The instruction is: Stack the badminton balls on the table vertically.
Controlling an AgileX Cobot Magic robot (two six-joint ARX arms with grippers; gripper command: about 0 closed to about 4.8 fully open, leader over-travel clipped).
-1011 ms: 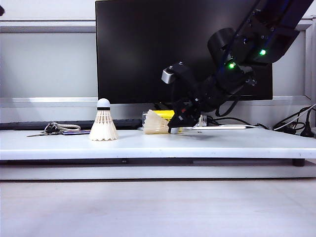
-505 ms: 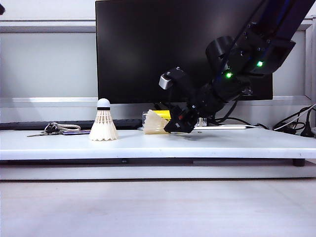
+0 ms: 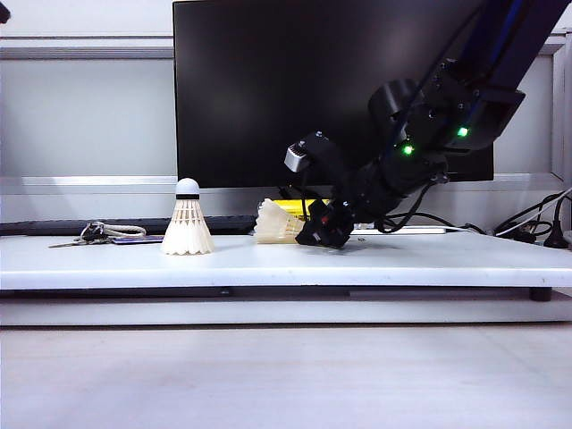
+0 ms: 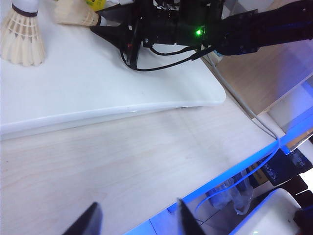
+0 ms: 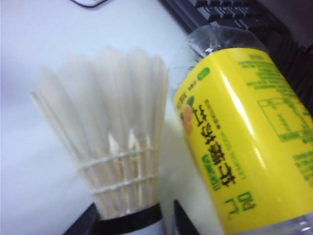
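Observation:
One badminton ball (image 3: 188,223) stands upright on the white table (image 3: 402,259), cork up; it also shows in the left wrist view (image 4: 22,36). The other badminton ball (image 3: 275,223) (image 4: 76,14) lies on its side. My right gripper (image 3: 315,234) (image 5: 132,227) is low on the table with its jaws on either side of that ball's cork end. One finger (image 5: 83,223) touches the black band; a gap shows at the other. The feathers (image 5: 110,147) fan away from the jaws. My left gripper (image 4: 139,223) hangs open and empty over the wood surface in front of the table.
A clear bottle with a yellow label (image 5: 244,122) (image 3: 290,206) lies right beside the lying shuttlecock. A black monitor (image 3: 295,89) stands behind, with a keyboard (image 3: 89,226) and keys (image 3: 98,234) at the back left. Cables (image 3: 527,228) trail at the right.
My right gripper has come down and leftward onto the lying shuttlecock's cork end, its jaws narrowing. The shuttlecock has shifted slightly left. The upright one has not moved.

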